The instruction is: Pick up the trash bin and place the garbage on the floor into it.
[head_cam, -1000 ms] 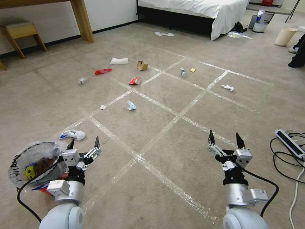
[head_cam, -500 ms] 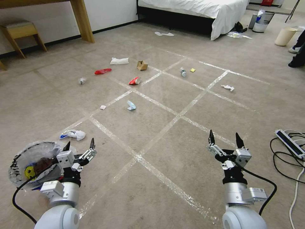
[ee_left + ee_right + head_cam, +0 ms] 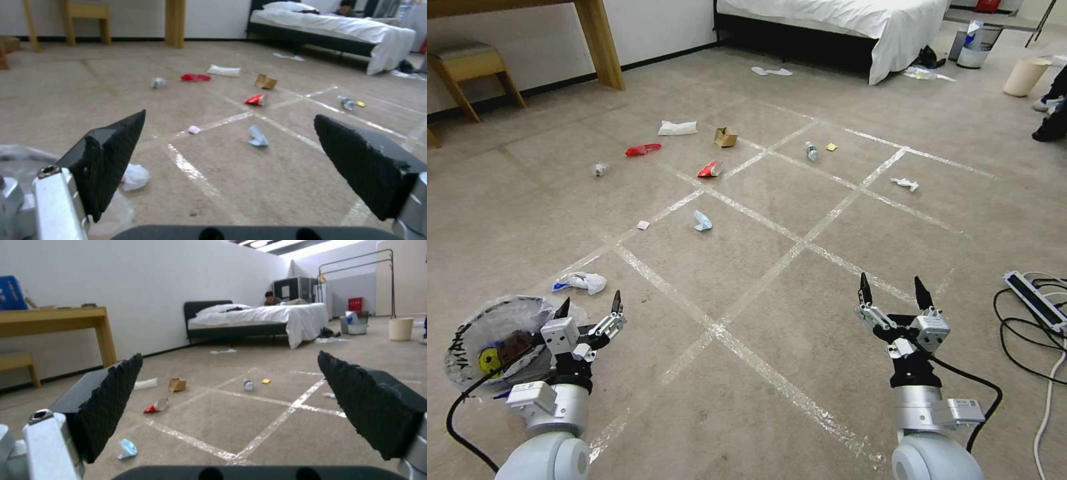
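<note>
While the trash bin sits on the carpet at my near left, just beside my left gripper, my first job is to get hold of it, and nothing is in my grasp yet. That gripper has its 2 fingers spread wide with only air between them, and it points forward past the bin, not at it. My right gripper hangs low over the taped lines on my right, equally spread and empty, well apart from any litter.

As I judge it, the step in hand is picking up the bin. To do it well I should turn the left wrist toward the black rim, straddle it with 1 finger inside and 1 outside, and pinch the rim itself, not the loose clear liner, which would likely slip or tear. I should lift it level so what already lies inside stays put.

Ahead, the garbage is scattered on the floor: a white wad nearest the bin, a pale blue scrap, a red wrapper, a small cardboard box and a bottle farther off.
</note>
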{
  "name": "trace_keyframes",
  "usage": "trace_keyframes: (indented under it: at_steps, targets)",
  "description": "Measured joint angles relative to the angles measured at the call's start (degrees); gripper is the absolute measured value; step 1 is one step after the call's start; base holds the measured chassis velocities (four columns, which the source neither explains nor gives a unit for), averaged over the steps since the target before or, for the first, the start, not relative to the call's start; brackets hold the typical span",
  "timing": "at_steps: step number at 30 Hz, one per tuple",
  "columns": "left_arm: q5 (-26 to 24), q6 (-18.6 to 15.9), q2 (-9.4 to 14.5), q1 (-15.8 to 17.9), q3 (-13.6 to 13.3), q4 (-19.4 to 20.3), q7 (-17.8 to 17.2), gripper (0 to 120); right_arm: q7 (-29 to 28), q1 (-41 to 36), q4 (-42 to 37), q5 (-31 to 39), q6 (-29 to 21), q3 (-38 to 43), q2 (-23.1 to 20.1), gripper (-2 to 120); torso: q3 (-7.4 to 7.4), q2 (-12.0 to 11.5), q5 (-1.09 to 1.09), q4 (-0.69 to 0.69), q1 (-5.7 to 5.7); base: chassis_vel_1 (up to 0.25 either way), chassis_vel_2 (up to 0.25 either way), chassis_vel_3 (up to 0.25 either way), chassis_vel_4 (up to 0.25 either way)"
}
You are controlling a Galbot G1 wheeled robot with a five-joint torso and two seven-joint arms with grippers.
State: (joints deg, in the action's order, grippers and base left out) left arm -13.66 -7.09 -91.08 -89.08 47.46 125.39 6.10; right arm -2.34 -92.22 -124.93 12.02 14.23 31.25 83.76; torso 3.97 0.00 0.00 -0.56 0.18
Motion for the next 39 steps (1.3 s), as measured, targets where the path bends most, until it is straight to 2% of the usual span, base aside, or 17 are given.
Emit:
trace_keyframes:
  at_steps: [6,7,9,12,13,15,16,18,19,20,21,23,24,27,33,35,39]
  targets:
    - [-6.44,-4.76,3.49,-0.14,3.46,1.27,-2.64,100,0.09,0.05,-0.02,0.46,-0.02,-0.02,-0.31,100,0.00,0.00,0.00,0.00,0.00,0.000,0.000,0.000,0.000]
    - [-10.52,-7.49,5.60,-0.20,5.14,1.65,-3.87,100,0.10,0.25,0.00,0.55,-0.05,-0.06,-0.34,100,0.00,0.00,0.00,-0.01,0.00,0.000,0.000,0.000,0.000]
    - [-21.51,-13.57,12.19,-0.32,9.69,1.08,-7.32,100,0.10,0.52,0.23,0.63,-0.07,-0.36,-0.10,100,0.00,0.00,-0.01,0.01,0.00,0.000,0.000,0.000,0.000]
    - [-24.01,-14.92,14.04,-0.33,10.62,0.55,-7.92,100,0.10,0.49,0.27,0.63,-0.07,-0.44,0.01,100,0.00,0.00,-0.02,0.01,0.00,0.000,0.000,0.000,0.000]
    - [-28.77,-17.84,17.45,-0.22,12.40,-0.98,-9.27,100,0.10,0.42,0.32,0.63,-0.02,-0.50,0.21,100,0.00,0.01,-0.02,0.00,0.00,0.000,0.000,0.000,0.000]
    - [-33.87,-20.57,22.40,-0.05,15.14,-4.32,-10.32,100,0.10,0.38,0.34,0.65,0.04,-0.46,0.25,100,0.00,0.00,-0.02,-0.01,0.00,0.000,0.000,0.000,0.000]
    - [-33.87,-20.57,22.40,-0.05,15.14,-4.32,-10.32,100,0.10,0.38,0.34,0.65,0.04,-0.46,0.25,100,0.00,0.00,-0.02,-0.01,0.00,0.000,0.000,0.000,0.000]
    - [-38.37,-22.77,27.89,-0.24,19.04,-9.83,-10.17,100,0.08,0.34,0.34,0.86,0.08,0.13,0.12,100,0.00,0.00,-0.03,0.01,0.00,0.000,0.000,0.000,0.000]
    - [-38.37,-22.77,27.89,-0.24,19.04,-9.83,-10.17,100,0.08,0.34,0.34,0.86,0.08,0.13,0.12,100,0.00,0.00,-0.03,0.01,0.00,0.000,0.000,0.000,0.000]
    - [-39.86,-23.51,30.14,-0.31,20.37,-12.26,-9.59,100,0.07,0.20,0.34,0.88,0.14,0.41,0.11,100,0.00,0.00,-0.01,0.01,0.00,0.000,0.000,0.000,0.000]
    - [-39.86,-23.51,30.14,-0.31,20.37,-12.26,-9.59,100,0.07,0.20,0.34,0.88,0.14,0.41,0.11,100,0.00,0.00,-0.01,0.01,0.00,0.000,0.000,0.000,0.000]
    - [-42.45,-24.18,33.32,-0.34,21.12,-16.25,-8.88,100,0.05,0.06,0.34,0.89,0.17,0.61,0.27,100,0.00,0.00,-0.02,0.00,0.00,0.000,0.000,0.000,0.000]
    - [-42.45,-24.18,33.32,-0.34,21.12,-16.25,-8.88,100,0.05,0.06,0.34,0.89,0.17,0.61,0.27,100,0.00,0.00,-0.02,0.00,0.00,0.000,0.000,0.000,0.000]
    - [-46.39,-25.02,37.53,0.46,20.31,-23.08,-7.67,100,-0.01,0.07,0.28,0.82,0.11,0.73,0.82,100,0.00,0.00,0.00,-0.01,0.00,0.000,0.000,0.000,0.000]
    - [-46.83,-25.00,40.39,1.25,19.21,-28.99,-5.73,100,-0.05,0.24,0.05,0.70,-0.19,1.04,1.04,100,0.00,0.00,-0.02,0.00,0.00,0.000,0.000,0.000,0.000]
    - [-46.90,-24.75,42.31,1.51,18.67,-32.22,-4.47,100,-0.06,0.20,0.02,0.65,-0.27,1.39,1.23,100,0.00,0.00,-0.01,0.00,0.00,0.000,0.000,0.000,0.000]
    - [-46.71,-24.31,43.39,1.87,18.34,-34.30,-3.74,100,-0.07,0.13,0.02,0.47,-0.30,1.55,1.54,100,0.00,0.00,-0.01,0.00,0.00,0.000,0.000,0.000,0.000]
